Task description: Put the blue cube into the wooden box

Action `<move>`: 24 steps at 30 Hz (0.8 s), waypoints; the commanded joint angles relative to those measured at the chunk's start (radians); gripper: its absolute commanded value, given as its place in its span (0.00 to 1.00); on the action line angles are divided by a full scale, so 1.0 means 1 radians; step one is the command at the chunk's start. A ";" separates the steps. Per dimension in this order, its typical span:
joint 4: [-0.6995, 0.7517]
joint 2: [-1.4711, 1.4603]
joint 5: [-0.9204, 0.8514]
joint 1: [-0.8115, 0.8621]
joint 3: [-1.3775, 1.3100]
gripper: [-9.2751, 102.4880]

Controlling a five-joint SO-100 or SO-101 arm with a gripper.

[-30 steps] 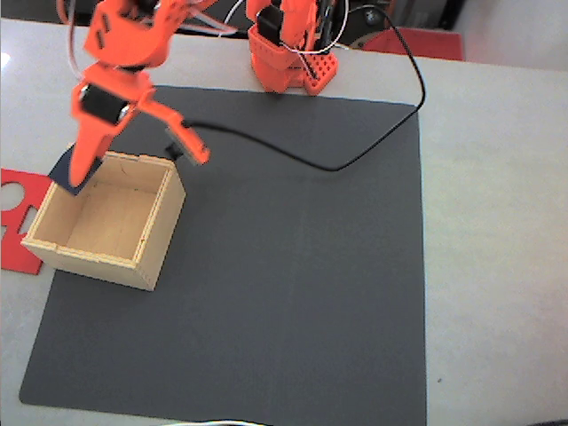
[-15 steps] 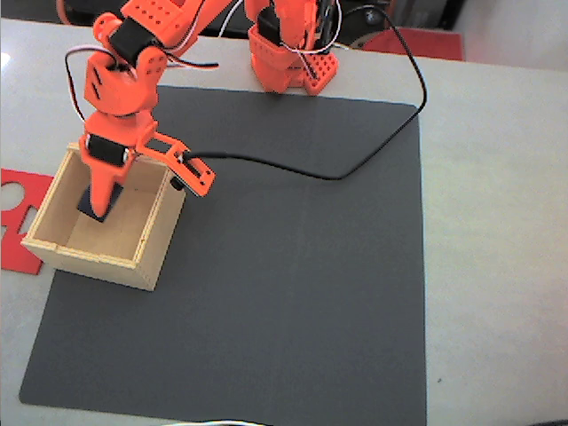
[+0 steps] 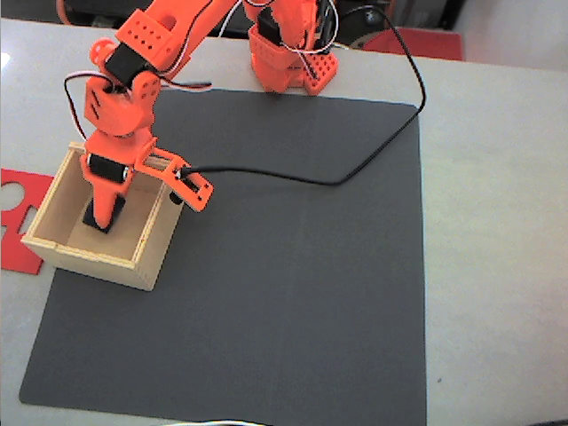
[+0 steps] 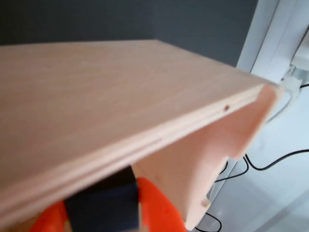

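Blue cube (image 3: 99,216) sits clamped between the orange gripper (image 3: 102,218) jaws, down inside the wooden box (image 3: 53,232), near its bottom. Wrist view: cube (image 4: 102,207) dark between two orange fingers (image 4: 157,205), box wall (image 4: 96,106) right in front of the lens. Count: one cube, one box, one arm, one dark mat (image 3: 293,284), one black cable (image 3: 355,173), one red cut-out plate (image 3: 16,222) left of the box. No readable writing or labels anywhere.
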 commanded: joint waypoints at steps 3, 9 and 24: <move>-0.003 -0.002 0.003 -0.014 -0.021 0.28; 0.012 0.015 0.006 -0.014 -0.026 0.29; 0.676 0.035 0.153 -0.156 -0.851 0.08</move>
